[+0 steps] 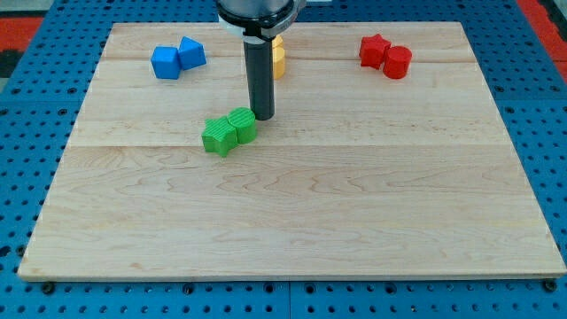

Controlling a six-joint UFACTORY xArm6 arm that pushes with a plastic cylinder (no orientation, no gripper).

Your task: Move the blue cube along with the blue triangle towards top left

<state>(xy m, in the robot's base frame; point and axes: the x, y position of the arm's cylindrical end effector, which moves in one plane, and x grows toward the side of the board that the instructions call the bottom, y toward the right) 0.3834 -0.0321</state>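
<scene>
Two blue blocks lie touching near the view's top left: a blue cube [165, 63] on the left and a blue triangle-like block [192, 52] on its right. My tip [262, 116] stands near the board's middle top, well to the right of and below the blue pair. It is just right of and above two green blocks [229, 132], close to the right one.
A yellow block [278, 57] is partly hidden behind the rod. A red star [374, 50] and a red cylinder [397, 61] lie touching at the top right. The wooden board [292, 221] sits on a blue pegboard.
</scene>
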